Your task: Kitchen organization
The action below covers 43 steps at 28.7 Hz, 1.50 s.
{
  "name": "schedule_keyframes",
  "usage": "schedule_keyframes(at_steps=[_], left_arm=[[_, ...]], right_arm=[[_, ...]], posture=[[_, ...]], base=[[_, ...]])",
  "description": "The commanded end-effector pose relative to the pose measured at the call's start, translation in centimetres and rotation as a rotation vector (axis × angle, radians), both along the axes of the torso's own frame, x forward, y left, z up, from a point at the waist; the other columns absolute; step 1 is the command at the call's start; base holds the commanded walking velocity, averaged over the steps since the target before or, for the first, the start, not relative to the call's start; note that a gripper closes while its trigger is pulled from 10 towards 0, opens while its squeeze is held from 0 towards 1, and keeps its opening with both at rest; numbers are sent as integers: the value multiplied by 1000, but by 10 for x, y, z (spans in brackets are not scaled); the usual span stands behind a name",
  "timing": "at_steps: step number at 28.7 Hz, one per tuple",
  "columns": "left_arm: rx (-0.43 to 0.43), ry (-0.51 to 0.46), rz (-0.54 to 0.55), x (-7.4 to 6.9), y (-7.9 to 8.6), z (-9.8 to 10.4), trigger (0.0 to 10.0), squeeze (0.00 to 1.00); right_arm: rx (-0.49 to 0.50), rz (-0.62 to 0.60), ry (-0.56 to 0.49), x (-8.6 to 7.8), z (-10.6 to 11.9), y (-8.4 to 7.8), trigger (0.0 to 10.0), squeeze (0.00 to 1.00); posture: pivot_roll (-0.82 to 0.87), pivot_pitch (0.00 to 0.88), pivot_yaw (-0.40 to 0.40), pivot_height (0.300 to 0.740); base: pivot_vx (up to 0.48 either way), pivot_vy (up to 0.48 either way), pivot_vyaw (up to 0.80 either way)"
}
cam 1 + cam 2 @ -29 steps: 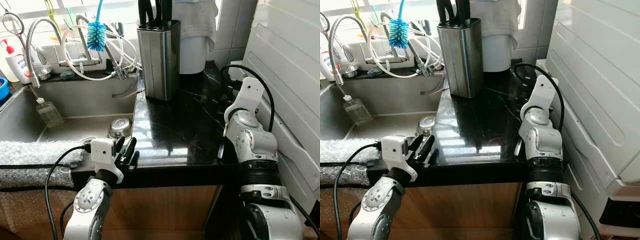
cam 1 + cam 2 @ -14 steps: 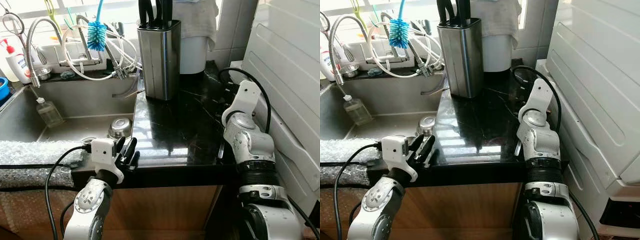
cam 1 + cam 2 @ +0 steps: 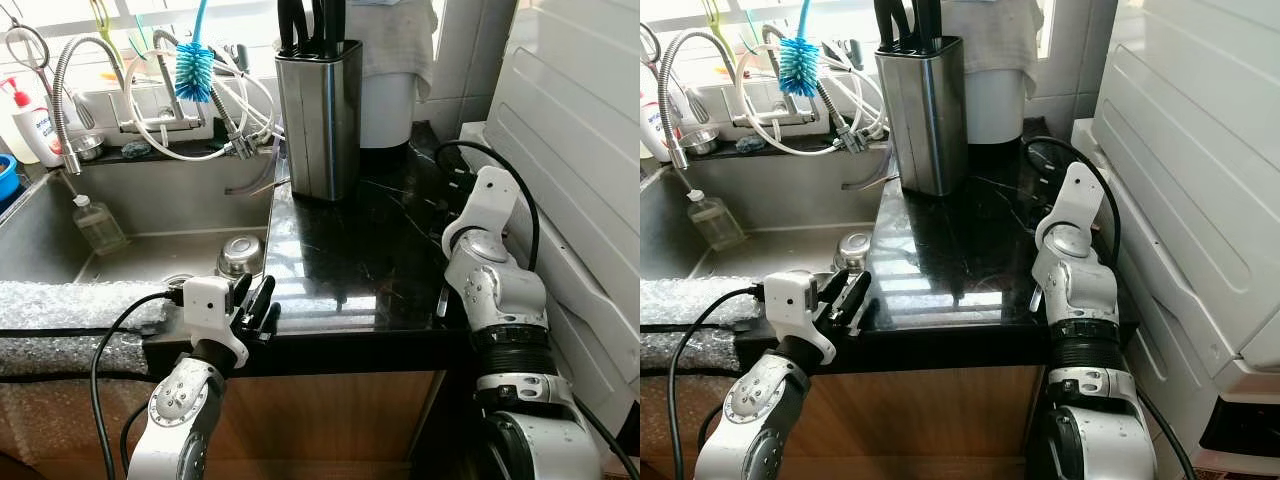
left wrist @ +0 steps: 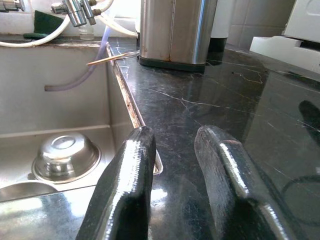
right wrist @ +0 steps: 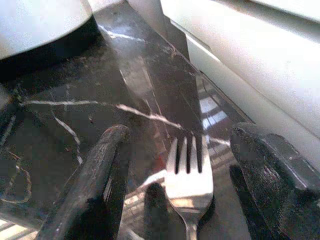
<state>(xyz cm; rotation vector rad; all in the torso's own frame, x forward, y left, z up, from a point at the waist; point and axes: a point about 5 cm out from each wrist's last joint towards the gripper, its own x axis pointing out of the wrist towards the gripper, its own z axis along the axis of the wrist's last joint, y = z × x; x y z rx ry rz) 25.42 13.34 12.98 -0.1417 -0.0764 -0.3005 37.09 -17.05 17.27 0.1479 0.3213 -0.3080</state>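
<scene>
The fork [image 5: 189, 170] lay flat on the black counter [image 3: 350, 250] at the robot's two o'clock, between the released fingers of the right gripper [image 5: 187, 175]. Thin, stiff and probably slippery, it seemed best pinched across its neck. The left gripper [image 4: 175, 185] hung released at the counter's edge.

Black marble table [image 3: 360, 250] w/ white veins, glossy, window glare near front edge. Steel knife block [image 3: 318, 118] upright at back, dark handles sticking out top. White canister [image 3: 385, 95] just behind/right of it, cloth draped over. Steel sink [image 3: 130, 235] left of table: small steel bowl [image 3: 240, 255] upside down by drain, clear bottle [image 3: 98, 224] leaning at back wall. Flexible faucet [image 3: 62, 90] + looped white hoses [image 3: 170, 150] on ledge; blue bottle brush [image 3: 193, 70] upright among them. White soap bottle w/ red cap [image 3: 28, 120] far left. Bubble wrap [image 3: 70, 305] over sink's front edge. White appliance [image 3: 580, 150] along right side.
</scene>
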Motion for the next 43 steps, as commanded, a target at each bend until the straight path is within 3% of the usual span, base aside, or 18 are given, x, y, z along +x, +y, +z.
schedule_keyframes(at_steps=[1,10,11,12,13,43], left_arm=[[4,88,-12,-3,0,-15,10000,0],[3,94,-12,-4,0,-16,10000,0],[3,95,-12,-4,0,-16,10000,0],[3,95,-12,-4,0,-16,10000,0],[2,96,-12,-4,0,-17,10000,0],[14,110,-31,-4,-1,-19,10000,0]], right_arm=[[8,0,15,0,-4,3,10000,0],[8,3,41,-1,-13,3,10000,0],[9,5,40,-1,-13,3,4431,0],[9,5,40,-1,-13,3,4431,0],[11,7,38,-1,-13,3,0,0],[23,36,1,0,-10,7,0,0]], posture=[[-43,0,70,740],[-38,0,66,740],[-38,0,66,740],[-38,0,66,740],[-38,0,66,740],[-41,0,75,740]], base=[[0,0,0],[0,0,0],[0,0,0],[0,0,0],[0,0,0],[0,0,0]])
